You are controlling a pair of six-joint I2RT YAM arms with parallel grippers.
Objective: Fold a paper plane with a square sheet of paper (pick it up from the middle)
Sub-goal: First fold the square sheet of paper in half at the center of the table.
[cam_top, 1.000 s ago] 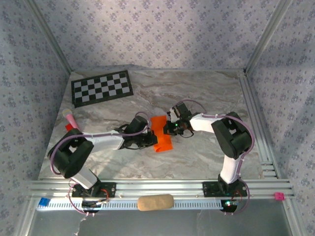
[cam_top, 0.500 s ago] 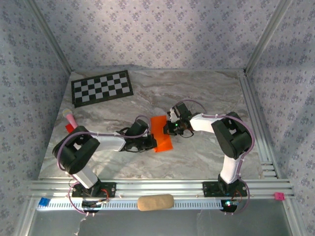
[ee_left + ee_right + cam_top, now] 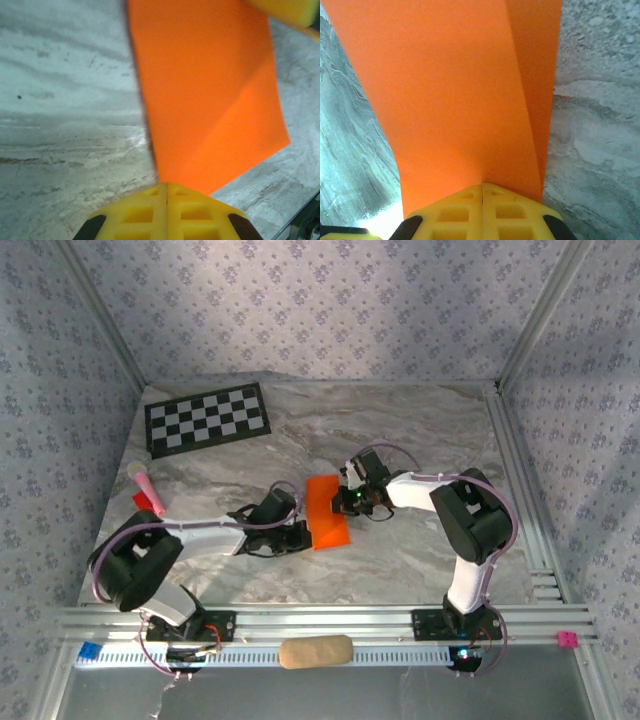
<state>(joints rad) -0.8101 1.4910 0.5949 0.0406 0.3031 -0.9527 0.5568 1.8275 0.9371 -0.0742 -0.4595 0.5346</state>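
Note:
The square sheet of paper (image 3: 326, 510) is bright orange and partly folded, lying mid-table between both arms. My right gripper (image 3: 344, 501) is shut on its right edge. In the right wrist view the paper (image 3: 450, 90) rises curved out of the shut yellow fingertips (image 3: 482, 187), with a folded layer along its right side. My left gripper (image 3: 304, 533) is shut at the sheet's lower left edge. Seen from the left wrist, the paper (image 3: 205, 95) narrows into the shut jaws (image 3: 167, 186), which hide its near corner. The right gripper's yellow fingers (image 3: 292, 10) show at the top right there.
A black-and-white checkerboard sheet (image 3: 208, 418) lies at the back left. A small red and pink object (image 3: 146, 491) sits at the left edge. A tan pad (image 3: 315, 651) rests on the front rail. Aluminium rails (image 3: 522, 490) border the right side.
The left arm's elbow has swung down toward the front while its gripper stayed at the paper's lower left edge. The paper has settled flatter. The right gripper has kept its place.

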